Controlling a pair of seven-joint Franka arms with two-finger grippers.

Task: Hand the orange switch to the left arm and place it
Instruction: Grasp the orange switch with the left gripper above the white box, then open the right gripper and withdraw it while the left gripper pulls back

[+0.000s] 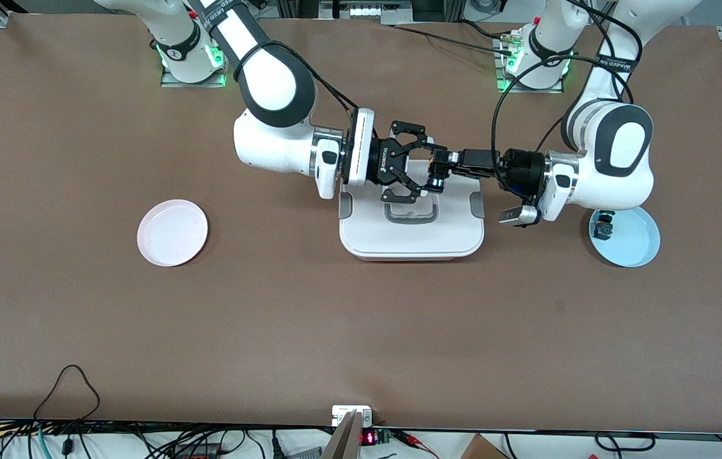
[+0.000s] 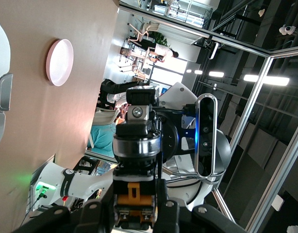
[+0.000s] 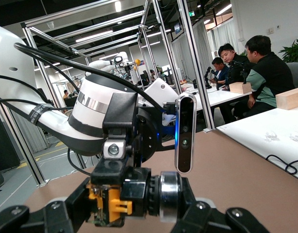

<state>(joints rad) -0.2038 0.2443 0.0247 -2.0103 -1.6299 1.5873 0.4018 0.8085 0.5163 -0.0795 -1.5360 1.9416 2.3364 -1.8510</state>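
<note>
The orange switch (image 1: 435, 178), a small black cylinder with a silver ring and orange parts, hangs in the air over the white box (image 1: 412, 239). Both grippers meet on it. My right gripper (image 1: 430, 167) reaches in from the right arm's end and is shut on the switch (image 3: 139, 194) end to end. My left gripper (image 1: 442, 163) comes from the left arm's end. Its narrow fingers (image 2: 163, 204) are shut on the orange body of the switch (image 2: 134, 196). The box lid with its grey handle (image 1: 411, 213) lies just under both hands.
A pink plate (image 1: 172, 232) lies toward the right arm's end of the table. A pale blue plate (image 1: 632, 245) sits under the left arm's elbow and holds a small green-capped switch (image 1: 603, 227). Cables run along the table edge nearest the front camera.
</note>
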